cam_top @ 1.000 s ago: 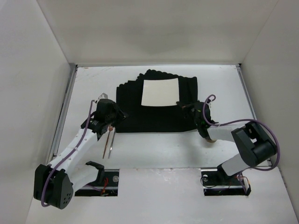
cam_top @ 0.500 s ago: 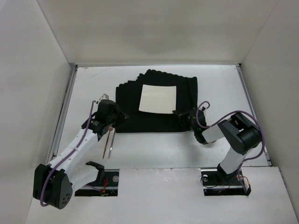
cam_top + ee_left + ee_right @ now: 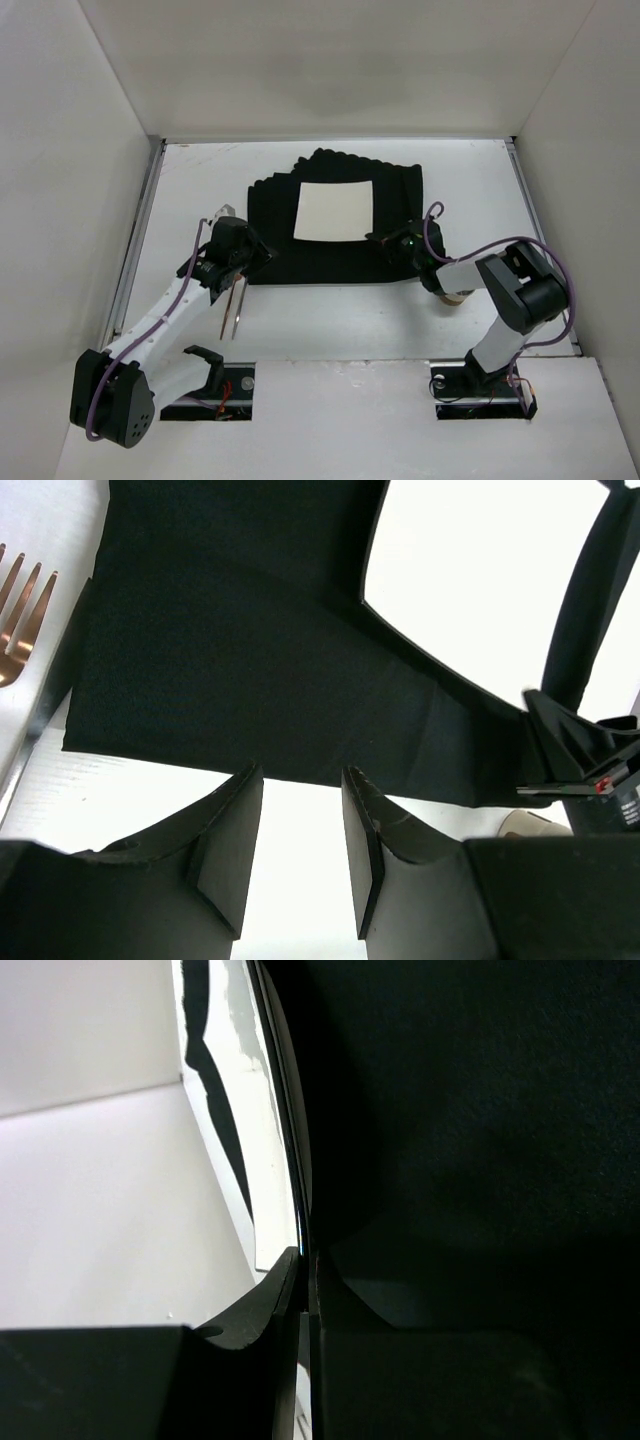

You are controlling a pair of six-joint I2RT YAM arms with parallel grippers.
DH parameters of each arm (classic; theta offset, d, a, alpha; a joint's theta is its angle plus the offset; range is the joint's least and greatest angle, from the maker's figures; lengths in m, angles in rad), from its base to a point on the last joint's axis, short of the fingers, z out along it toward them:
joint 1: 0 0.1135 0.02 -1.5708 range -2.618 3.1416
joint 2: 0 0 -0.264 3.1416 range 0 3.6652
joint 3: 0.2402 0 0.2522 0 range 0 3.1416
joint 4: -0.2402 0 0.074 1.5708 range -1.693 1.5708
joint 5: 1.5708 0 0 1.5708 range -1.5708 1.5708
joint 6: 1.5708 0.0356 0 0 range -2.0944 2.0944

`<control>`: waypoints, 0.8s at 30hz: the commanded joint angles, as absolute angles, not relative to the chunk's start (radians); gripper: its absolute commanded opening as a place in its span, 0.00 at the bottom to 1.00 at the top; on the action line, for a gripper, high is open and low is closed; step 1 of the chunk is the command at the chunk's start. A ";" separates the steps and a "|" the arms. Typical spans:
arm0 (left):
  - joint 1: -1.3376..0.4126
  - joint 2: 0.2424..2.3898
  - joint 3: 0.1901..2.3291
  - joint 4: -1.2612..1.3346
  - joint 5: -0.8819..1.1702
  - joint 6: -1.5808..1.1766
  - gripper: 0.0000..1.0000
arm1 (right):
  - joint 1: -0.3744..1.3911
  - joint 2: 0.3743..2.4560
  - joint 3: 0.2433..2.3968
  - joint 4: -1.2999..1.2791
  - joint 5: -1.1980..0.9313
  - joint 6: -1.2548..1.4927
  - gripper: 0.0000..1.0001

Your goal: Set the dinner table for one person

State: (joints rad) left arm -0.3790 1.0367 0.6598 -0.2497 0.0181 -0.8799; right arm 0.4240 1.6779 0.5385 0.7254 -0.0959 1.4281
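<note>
The dinner table [image 3: 330,320] is a white walled tabletop. A black cloth placemat [image 3: 340,258] lies at its middle, also in the left wrist view [image 3: 220,660]. A thin flat white square [image 3: 334,211] lies on the mat's far half. My right gripper [image 3: 383,240] is shut on the square's near right corner; its dark glossy edge [image 3: 296,1160] runs between the jaws. My left gripper [image 3: 252,260] is open and empty over the table at the mat's front left corner [image 3: 302,775]. A copper fork [image 3: 229,310] lies on the table beside it, with tines in the left wrist view [image 3: 20,610].
A tan round object [image 3: 456,297] sits on the table under the right forearm, right of the mat's front edge. White walls close in the table on the left, right and far sides.
My right gripper has moved left over the mat, and the white square has slid left with it. The left arm has stayed almost still.
</note>
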 commanded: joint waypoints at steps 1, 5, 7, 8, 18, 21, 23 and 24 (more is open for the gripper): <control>-0.374 1.031 0.632 -0.227 0.051 -0.884 0.35 | 0.427 1.687 0.540 0.813 -0.178 1.417 0.00; -0.372 1.028 0.626 -0.225 0.051 -0.884 0.35 | 0.420 1.712 0.514 0.821 -0.152 1.436 0.00; -0.373 1.028 0.624 -0.225 0.048 -0.884 0.35 | 0.413 1.729 0.509 0.824 -0.160 1.439 0.00; -0.375 1.028 0.623 -0.225 0.046 -0.884 0.35 | 0.406 1.732 0.508 0.822 -0.160 1.442 0.00; -0.389 1.023 0.607 -0.216 0.031 -0.888 0.35 | 0.357 1.701 0.586 0.580 -0.164 1.372 0.18; -0.389 1.019 0.604 -0.216 0.026 -0.888 0.35 | 0.358 1.692 0.620 0.497 -0.157 1.347 0.32; -0.386 1.012 0.603 -0.216 0.026 -0.888 0.35 | 0.358 1.660 0.620 0.450 -0.114 1.339 0.44; -0.386 1.009 0.603 -0.216 0.026 -0.888 0.35 | 0.358 1.635 0.618 0.428 -0.091 1.335 0.49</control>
State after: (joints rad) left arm -0.3851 1.0363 0.6132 -0.2260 0.0139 -0.8814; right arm 0.3611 1.7069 0.5888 0.5293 -0.1570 1.3766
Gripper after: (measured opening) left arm 0.348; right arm 0.465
